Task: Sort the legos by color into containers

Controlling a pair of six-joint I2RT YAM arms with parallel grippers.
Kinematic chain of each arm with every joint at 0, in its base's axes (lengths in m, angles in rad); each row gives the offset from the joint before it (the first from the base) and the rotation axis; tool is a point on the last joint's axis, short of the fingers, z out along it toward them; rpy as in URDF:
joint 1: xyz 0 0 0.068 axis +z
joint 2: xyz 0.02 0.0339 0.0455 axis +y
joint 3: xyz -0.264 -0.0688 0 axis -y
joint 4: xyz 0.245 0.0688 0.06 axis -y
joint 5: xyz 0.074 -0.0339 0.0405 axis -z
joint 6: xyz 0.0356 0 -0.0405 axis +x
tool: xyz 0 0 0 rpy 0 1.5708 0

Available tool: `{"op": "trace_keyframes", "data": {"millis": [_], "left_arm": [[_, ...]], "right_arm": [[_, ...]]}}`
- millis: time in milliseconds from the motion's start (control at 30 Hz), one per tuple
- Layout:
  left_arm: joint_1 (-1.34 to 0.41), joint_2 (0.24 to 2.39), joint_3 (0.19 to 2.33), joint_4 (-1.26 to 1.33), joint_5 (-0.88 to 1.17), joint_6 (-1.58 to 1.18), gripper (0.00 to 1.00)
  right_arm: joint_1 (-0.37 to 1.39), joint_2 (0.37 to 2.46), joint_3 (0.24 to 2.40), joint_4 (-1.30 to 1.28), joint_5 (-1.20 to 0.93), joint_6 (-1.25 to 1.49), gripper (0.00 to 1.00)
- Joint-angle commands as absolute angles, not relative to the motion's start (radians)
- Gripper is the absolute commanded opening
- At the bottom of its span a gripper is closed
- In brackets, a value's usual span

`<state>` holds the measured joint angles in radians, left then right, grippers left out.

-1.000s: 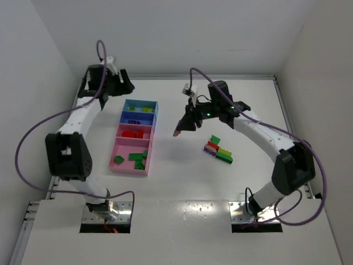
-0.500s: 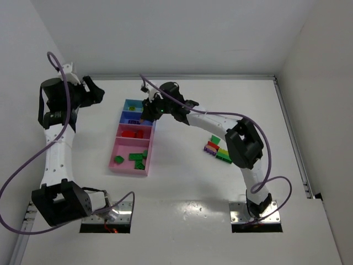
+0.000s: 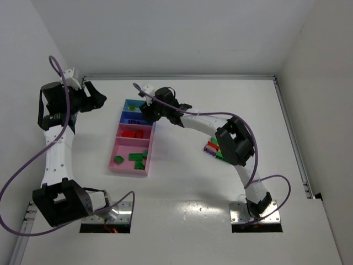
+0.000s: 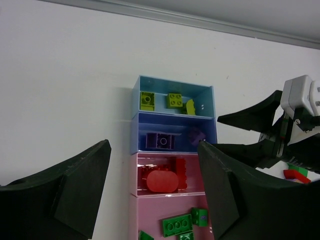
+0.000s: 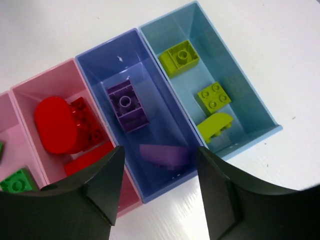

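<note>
The containers (image 3: 124, 150) lie in a row left of centre: light blue, blue, small pink, large pink. My right gripper (image 3: 146, 111) hangs open over the blue compartment (image 5: 165, 125), where a purple slope piece (image 5: 165, 155) lies between its fingers beside a purple brick (image 5: 127, 106). Lime bricks (image 5: 212, 97) lie in the light blue compartment, red ones (image 5: 65, 125) in the small pink one and green ones (image 4: 176, 224) in the large pink one. Loose legos (image 3: 212, 147) sit on the table, partly hidden by the right arm. My left gripper (image 3: 97, 99) is open and empty, left of the trays.
The side wall stands close behind the left arm (image 3: 55, 143). The right arm (image 3: 209, 121) stretches across the middle of the table above the loose legos. The back wall edge (image 4: 200, 20) runs just beyond the light blue compartment.
My right gripper has swung left from mid-table to above the blue compartment, and a purple piece now lies under its open jaws. The left arm has moved left, away from the trays.
</note>
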<state>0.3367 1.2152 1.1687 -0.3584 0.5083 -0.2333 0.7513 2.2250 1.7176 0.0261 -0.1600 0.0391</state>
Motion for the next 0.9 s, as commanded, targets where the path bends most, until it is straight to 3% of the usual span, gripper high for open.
{"op": "trace_keyframes", "data": {"millis": [0, 100, 200, 367, 467, 700, 867], "left_arm": [[0.348, 1.187, 1.149, -0.336, 0.546, -0.213, 0.76], [0.348, 1.187, 1.140, -0.327, 0.569, -0.213, 0.76], [0.348, 1.187, 1.140, -0.327, 0.612, -0.204, 0.76], [0.266, 1.197, 1.095, -0.316, 0.748, -0.166, 0.76], [0.123, 1.197, 1.072, -0.316, 0.729, -0.124, 0.76], [-0.207, 1.373, 1.162, -0.331, 0.684, -0.089, 0.76], [-0.275, 1.497, 1.270, -0.331, 0.684, -0.109, 0.76]], "right_arm": [[0.775, 2.217, 1.755, 0.086, -0.156, 0.009, 0.61], [0.775, 2.188, 1.744, 0.086, -0.176, 0.009, 0.71], [0.775, 2.139, 1.721, 0.063, -0.189, 0.009, 0.72], [0.707, 1.867, 1.556, -0.033, -0.155, 0.009, 0.72], [0.605, 1.644, 1.389, -0.109, -0.155, -0.012, 0.72], [0.451, 1.268, 1.111, -0.576, -0.153, -0.349, 0.72], [0.433, 1.194, 1.053, -0.857, -0.112, -0.512, 0.72]]}}
